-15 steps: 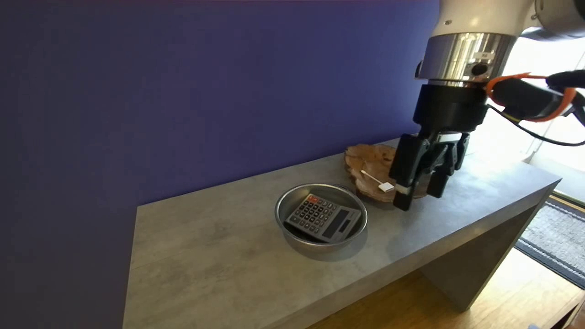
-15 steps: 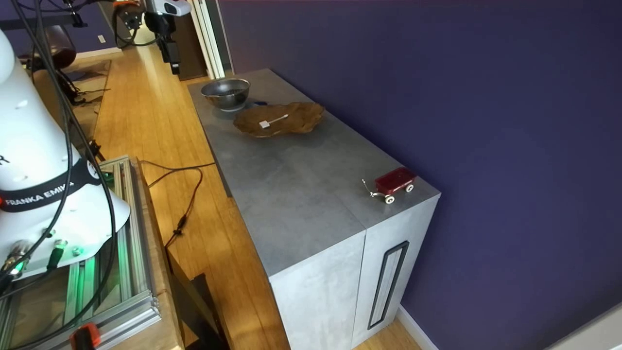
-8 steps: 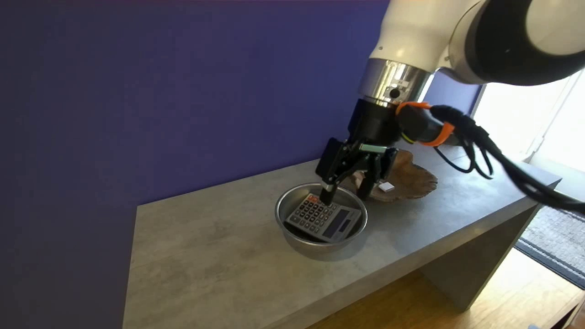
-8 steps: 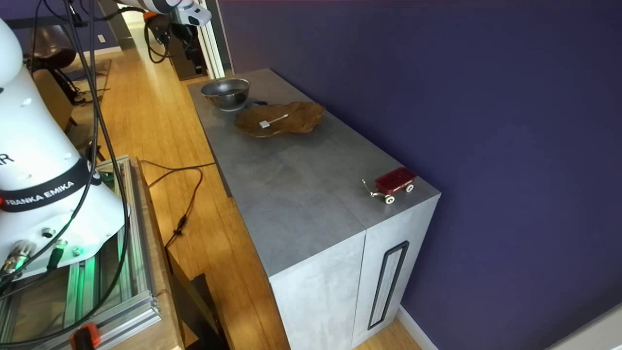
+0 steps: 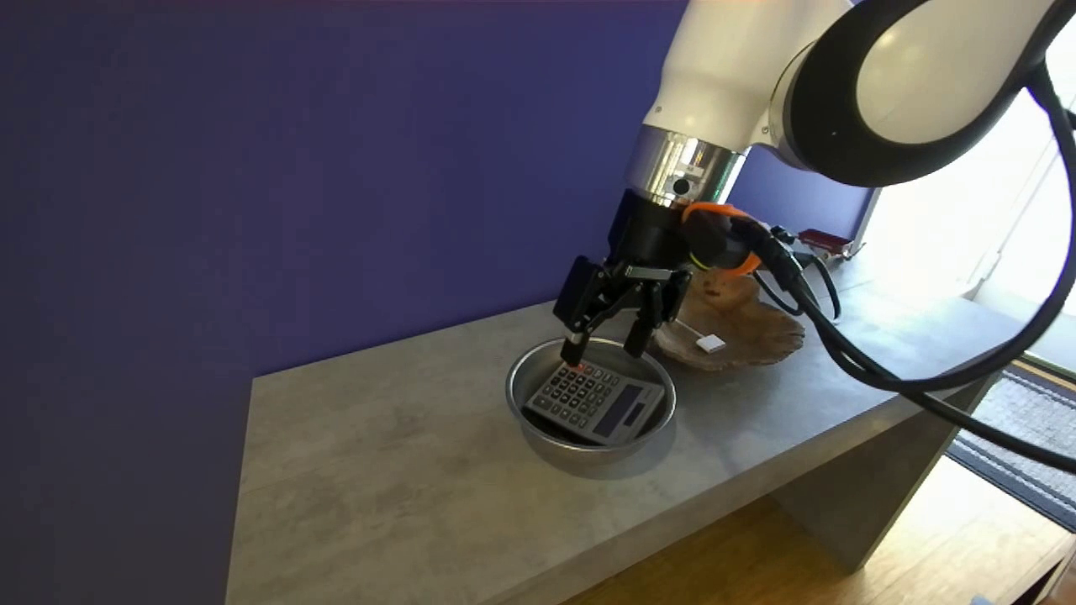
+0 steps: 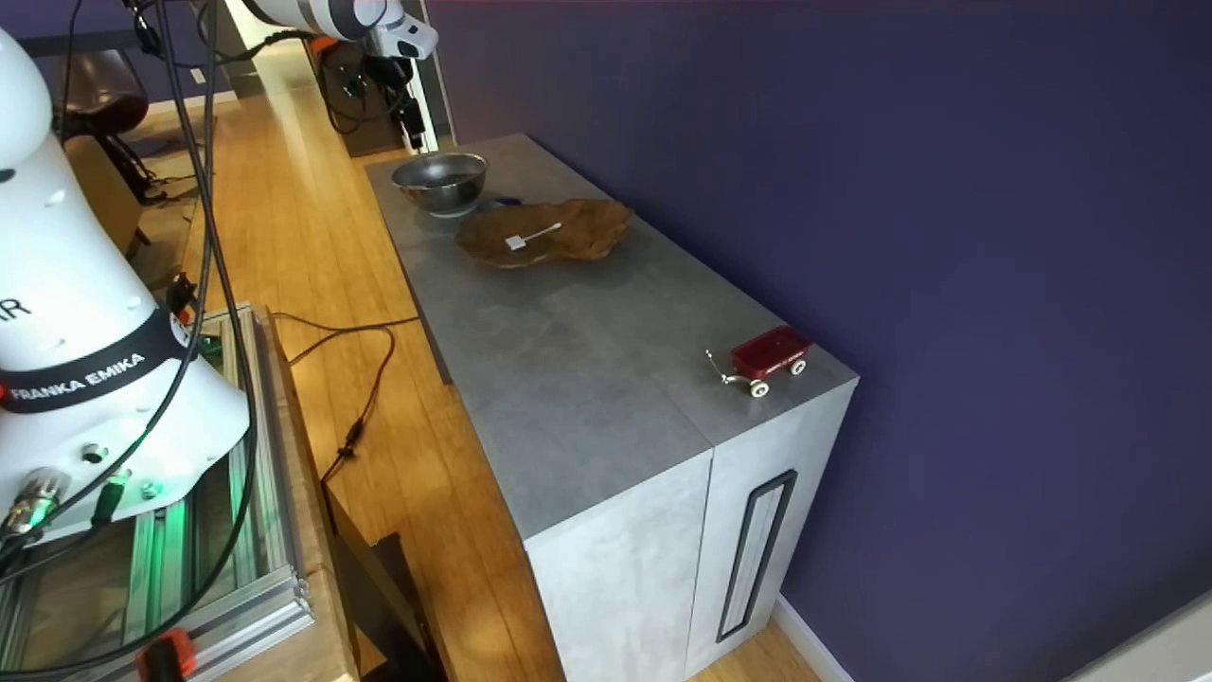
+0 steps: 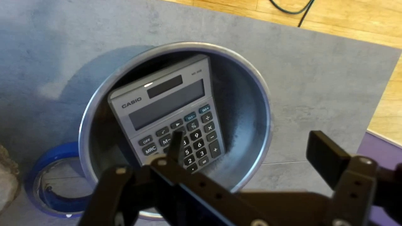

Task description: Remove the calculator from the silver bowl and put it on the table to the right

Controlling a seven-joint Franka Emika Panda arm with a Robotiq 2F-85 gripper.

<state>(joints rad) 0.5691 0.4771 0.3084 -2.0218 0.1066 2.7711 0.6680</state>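
Note:
The grey calculator [image 5: 593, 403] lies tilted inside the silver bowl [image 5: 580, 458], its display toward the front right in this exterior view. In the wrist view the calculator [image 7: 166, 103] rests against the wall of the bowl [image 7: 248, 125]; one finger hides some lower keys. In an exterior view the bowl [image 6: 440, 194] mostly hides it. The bowl stands on the grey table [image 5: 378, 470]. My gripper [image 5: 605, 343] is open and empty above the bowl's wall-side rim. In the wrist view [image 7: 251, 150] one finger overlaps the calculator and the other is outside the bowl's rim.
A brown wooden dish [image 6: 587, 237] holding a white adapter [image 6: 515, 242] stands beside the bowl. A blue ring [image 7: 56, 153] lies between them. A red toy wagon [image 6: 769, 352] is at the table's far end from the bowl. A purple wall [image 5: 378, 168] runs along the back.
My open gripper has moved from off the bowl's front side to above the bowl, then slightly toward the wall. The calculator and bowl have not moved.

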